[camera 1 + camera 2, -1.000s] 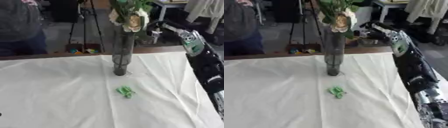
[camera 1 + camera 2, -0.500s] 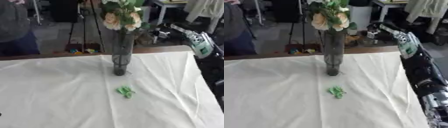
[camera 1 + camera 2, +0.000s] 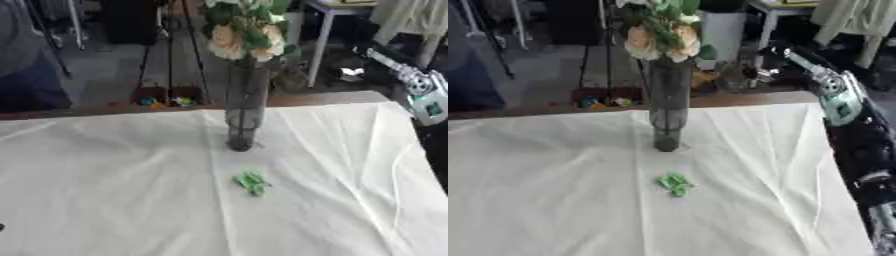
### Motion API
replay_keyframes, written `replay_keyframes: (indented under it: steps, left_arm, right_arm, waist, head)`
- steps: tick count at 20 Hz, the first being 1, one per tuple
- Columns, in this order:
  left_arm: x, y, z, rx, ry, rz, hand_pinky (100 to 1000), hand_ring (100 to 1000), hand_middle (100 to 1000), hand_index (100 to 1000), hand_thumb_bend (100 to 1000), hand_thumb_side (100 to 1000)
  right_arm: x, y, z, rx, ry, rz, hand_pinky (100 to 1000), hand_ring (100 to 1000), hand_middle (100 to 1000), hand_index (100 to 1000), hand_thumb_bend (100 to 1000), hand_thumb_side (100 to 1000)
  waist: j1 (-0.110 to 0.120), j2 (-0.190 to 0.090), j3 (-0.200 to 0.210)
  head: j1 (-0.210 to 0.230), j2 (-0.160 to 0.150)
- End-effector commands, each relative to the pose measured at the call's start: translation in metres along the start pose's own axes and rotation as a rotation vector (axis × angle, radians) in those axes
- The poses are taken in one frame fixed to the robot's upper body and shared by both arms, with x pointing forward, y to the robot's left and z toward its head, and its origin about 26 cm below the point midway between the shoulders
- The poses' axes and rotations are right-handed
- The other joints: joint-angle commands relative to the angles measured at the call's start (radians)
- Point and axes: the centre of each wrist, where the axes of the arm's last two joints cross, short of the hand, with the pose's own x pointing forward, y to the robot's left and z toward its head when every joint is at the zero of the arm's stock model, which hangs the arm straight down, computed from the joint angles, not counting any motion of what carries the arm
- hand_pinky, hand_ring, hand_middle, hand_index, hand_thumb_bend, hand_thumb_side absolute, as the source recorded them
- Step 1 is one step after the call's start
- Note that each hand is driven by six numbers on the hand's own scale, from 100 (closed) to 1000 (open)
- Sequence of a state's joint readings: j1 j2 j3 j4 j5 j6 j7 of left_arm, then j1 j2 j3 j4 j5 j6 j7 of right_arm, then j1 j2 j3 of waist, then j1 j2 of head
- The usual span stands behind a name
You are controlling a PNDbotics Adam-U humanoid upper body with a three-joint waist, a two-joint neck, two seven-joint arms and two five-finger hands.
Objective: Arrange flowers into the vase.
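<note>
Several flowers [image 3: 662, 31] fill the upright vase [image 3: 668, 107] mid-table.

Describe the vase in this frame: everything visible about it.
The vase is a tall, narrow cylinder of dark, see-through glass, standing upright on the white tablecloth near the table's far edge. Pale peach flowers with green leaves rise from its mouth. A small green scrap lies on the cloth in front, apart from it. No hand touches it.

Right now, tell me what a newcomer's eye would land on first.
First, the tall dark vase standing upright mid-table near the far edge, with peach flowers and leaves at its top. Next, a small green scrap lying alone on the white cloth in front of the vase.
</note>
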State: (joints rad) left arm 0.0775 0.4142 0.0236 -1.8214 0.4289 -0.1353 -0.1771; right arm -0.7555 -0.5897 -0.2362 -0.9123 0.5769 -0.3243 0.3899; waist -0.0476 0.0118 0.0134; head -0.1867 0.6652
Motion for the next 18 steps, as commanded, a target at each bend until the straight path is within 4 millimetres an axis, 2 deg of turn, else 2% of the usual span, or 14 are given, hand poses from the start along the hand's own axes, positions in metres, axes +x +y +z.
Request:
replay_keyframes:
  steps: [1, 18]
  left_arm:
    - [0.008, 0.003, -0.003, -0.007, -0.024, -0.023, 559, 411, 311, 585, 659, 998]
    - [0.009, 0.004, -0.003, -0.012, -0.034, -0.028, 561, 411, 318, 583, 660, 998]
  right_arm:
    - [0.001, -0.029, 0.010, -0.069, -0.006, 0.023, 984, 940, 908, 887, 783, 809]
    - [-0.006, -0.028, 0.023, -0.106, -0.003, -0.020, 973, 928, 890, 876, 761, 821]
  waist:
    - [0.002, -0.007, -0.002]
    - [0.007, -0.003, -0.007]
  head:
    - [0.003, -0.008]
    - [0.002, -0.009]
